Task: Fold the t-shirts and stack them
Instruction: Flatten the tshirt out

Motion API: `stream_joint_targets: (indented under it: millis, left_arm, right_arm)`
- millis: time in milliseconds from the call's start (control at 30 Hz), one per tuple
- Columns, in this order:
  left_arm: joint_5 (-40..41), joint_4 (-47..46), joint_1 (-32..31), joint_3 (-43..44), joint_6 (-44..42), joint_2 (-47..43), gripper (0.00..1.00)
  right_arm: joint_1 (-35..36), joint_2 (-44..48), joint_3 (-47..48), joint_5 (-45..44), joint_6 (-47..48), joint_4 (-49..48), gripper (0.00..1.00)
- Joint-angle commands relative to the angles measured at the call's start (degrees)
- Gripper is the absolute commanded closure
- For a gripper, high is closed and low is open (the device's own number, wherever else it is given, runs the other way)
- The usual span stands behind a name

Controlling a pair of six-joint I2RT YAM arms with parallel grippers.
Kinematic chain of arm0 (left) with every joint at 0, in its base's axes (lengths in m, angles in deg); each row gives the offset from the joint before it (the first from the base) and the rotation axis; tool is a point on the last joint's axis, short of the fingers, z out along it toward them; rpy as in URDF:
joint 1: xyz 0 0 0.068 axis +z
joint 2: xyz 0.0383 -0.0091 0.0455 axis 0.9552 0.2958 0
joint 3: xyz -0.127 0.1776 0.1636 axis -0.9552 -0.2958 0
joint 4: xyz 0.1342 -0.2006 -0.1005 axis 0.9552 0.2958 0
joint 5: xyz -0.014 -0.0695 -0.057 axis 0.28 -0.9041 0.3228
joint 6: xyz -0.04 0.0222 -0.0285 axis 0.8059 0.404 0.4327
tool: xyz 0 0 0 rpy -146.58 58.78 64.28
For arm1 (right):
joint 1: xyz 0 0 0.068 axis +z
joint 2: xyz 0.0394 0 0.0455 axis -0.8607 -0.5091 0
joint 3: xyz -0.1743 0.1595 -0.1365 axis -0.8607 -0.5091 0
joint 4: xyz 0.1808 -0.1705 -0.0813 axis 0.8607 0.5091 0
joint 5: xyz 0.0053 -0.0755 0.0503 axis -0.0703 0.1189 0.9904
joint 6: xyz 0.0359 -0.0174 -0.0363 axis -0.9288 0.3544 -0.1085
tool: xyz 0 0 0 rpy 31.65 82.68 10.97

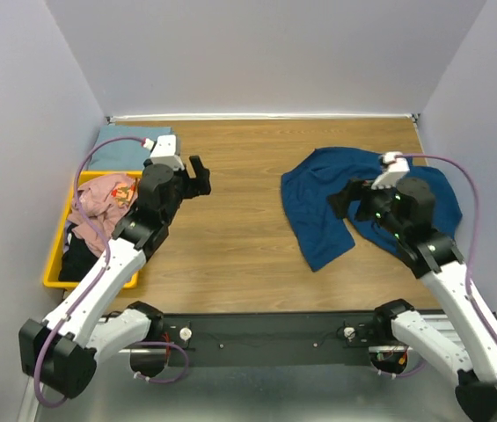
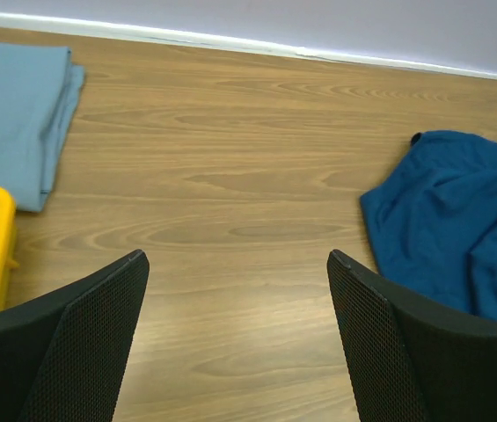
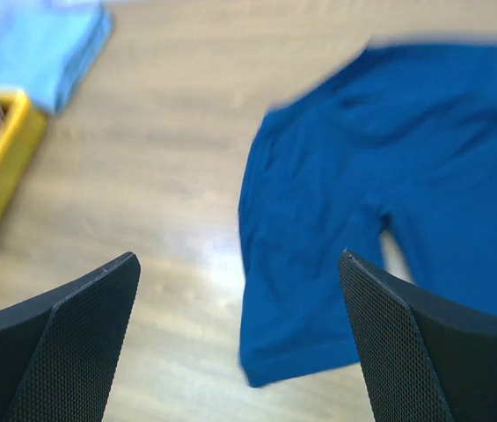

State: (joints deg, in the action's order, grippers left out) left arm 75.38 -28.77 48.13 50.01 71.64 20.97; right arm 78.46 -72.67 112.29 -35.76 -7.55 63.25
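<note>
High over the middle of the table, both hands have their fingers wide apart and grip nothing. Left of centre, the left hand [image 1: 197,176] hovers over the bare brown wooden surface [image 1: 239,246], just beside the yellow plastic bin [image 1: 53,259]. On the right, the right hand [image 1: 343,199] hangs above the crumpled deep-blue cloth t-shirt [image 1: 314,207], which lies spread there. A rumpled pink cloth shirt [image 1: 98,200] and a black cloth shirt [image 1: 76,257] are heaped in the bin. Beyond it, in the far left corner, the pale grey-blue t-shirt [image 1: 116,148] lies folded flat.
</note>
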Motion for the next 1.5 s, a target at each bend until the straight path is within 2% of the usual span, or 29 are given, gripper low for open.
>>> stream_joint_targets:
  millis: [0,133,167,200,267,433,467,567,700,867,1033,1133,1200,1333,1367,1467]
  left_arm:
    - [2.3,-1.5,0.8,-3.7,-3.2,-5.5,0.10]
    - [1.8,-4.5,0.9,-8.7,-5.0,-6.9,0.10]
    - [1.3,-4.9,1.0,-9.6,-5.1,-7.0,0.11]
    - [1.2,-4.9,0.9,-10.2,-5.3,-6.9,0.10]
    - [0.9,-7.1,0.9,-12.0,-5.4,-6.7,0.11]
    - [0.3,-7.8,1.1,-12.5,-5.8,-6.2,0.11]
    - [-0.1,-8.0,1.2,-12.5,-5.7,-6.0,0.12]
    - [-1.8,-8.3,1.5,-12.1,-5.4,-5.4,0.12]
    - [-1.7,-7.7,1.9,-11.7,-5.2,-5.5,0.13]
    - [-1.3,-6.4,3.0,-11.5,-5.2,-5.4,0.13]
    - [-2.1,-6.5,3.7,-11.5,-5.1,-6.0,0.13]
    - [-2.2,-6.6,3.8,-11.7,-5.2,-6.7,0.13]
    - [-1.9,-6.7,3.9,-11.8,-5.0,-7.6,0.13]
    - [-0.8,-7.8,3.9,-12.6,-5.0,-10.1,0.13]
    - [-0.6,-8.1,3.9,-13.3,-5.1,-11.3,0.13]
    - [-0.9,-9.5,4.0,-14.3,-5.2,-12.3,0.14]
  right_arm:
    - [0.2,-10.6,-0.2,9.4,-0.9,2.4,0.00]
    - [0.1,-22.6,-0.1,14.7,-1.8,2.6,0.05]
    - [0.2,-27.9,0.3,15.8,-1.8,2.6,0.13]
    - [0.2,-28.0,0.6,15.8,-1.8,2.6,0.17]
    - [0.4,-34.4,0.9,16.6,-2.0,2.2,0.28]
    - [4.5,-44.2,3.4,9.4,-2.6,-0.2,0.41]
    - [5.1,-45.9,3.9,8.3,-2.8,-0.7,0.47]
    - [7.4,-52.0,6.4,5.4,-3.8,-1.5,0.56]
    - [11.2,-58.2,9.0,3.1,-5.4,-1.5,0.56]
    - [18.4,-63.7,11.8,5.9,-6.4,0.5,0.56]
    - [27.2,-71.8,21.9,16.3,-3.0,8.3,0.56]
    - [33.6,-73.4,27.7,22.5,-4.6,9.4,0.56]
    - [37.1,-73.9,30.3,23.3,-6.0,9.6,0.55]
    - [37.6,-70.2,33.9,17.5,-7.2,10.6,0.54]
    - [36.8,-69.1,34.6,11.8,-7.0,11.4,0.54]
    - [31.1,-64.7,34.0,4.8,-6.9,12.8,0.54]
